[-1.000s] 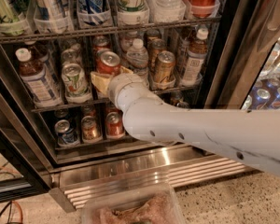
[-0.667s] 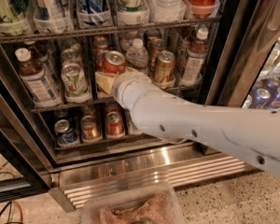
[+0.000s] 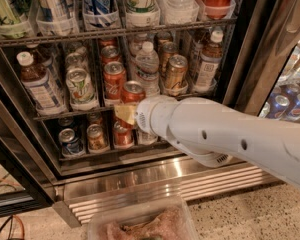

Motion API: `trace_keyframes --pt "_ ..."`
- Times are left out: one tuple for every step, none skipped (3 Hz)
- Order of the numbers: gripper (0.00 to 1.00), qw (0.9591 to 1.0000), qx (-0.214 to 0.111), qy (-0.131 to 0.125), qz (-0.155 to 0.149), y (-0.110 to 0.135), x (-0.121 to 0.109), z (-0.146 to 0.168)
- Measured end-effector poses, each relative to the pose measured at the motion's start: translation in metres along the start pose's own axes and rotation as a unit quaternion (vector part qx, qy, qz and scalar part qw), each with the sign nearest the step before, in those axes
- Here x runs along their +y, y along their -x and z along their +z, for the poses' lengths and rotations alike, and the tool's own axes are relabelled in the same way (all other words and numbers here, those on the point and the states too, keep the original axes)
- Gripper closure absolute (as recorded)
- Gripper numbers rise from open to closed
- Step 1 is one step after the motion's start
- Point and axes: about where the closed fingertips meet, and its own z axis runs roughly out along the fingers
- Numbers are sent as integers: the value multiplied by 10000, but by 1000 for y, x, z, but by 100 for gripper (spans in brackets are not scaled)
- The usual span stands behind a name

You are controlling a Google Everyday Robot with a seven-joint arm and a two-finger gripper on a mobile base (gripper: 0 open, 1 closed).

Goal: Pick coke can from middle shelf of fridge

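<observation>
The fridge (image 3: pixel 250 59) stands open in front of me, its ribbed steel grille (image 3: pixel 140 184) at the bottom. The middle shelf (image 3: pixel 55 115) holds cans and white-capped brown-drink bottles (image 3: pixel 32 79). My gripper (image 3: pixel 125 114), at the end of the white arm (image 3: pixel 215 134), is at the front edge of this shelf, shut on a red coke can (image 3: pixel 133 91) with a silver top. The can's lower part is hidden behind the gripper. A second coke can (image 3: pixel 113 79) stands on the shelf just left and behind.
A white-and-green can (image 3: pixel 80 86), a water bottle (image 3: pixel 147 66) and a gold-brown can (image 3: pixel 175 73) flank the gripper. More cans stand on the lower rack (image 3: pixel 95 136). A clear plastic tub (image 3: pixel 145 224) lies on the floor. Blue cans (image 3: pixel 290 104) show behind the right door.
The gripper has drawn back and down from inside the middle shelf to its front edge, bringing the red can forward with it.
</observation>
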Motion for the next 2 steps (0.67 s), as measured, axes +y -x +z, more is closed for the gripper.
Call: trace_keyframes --pt "100 9986 482 181 116 -44 -3 -10" --pt "100 9928 992 561 368 -83 12 -24"
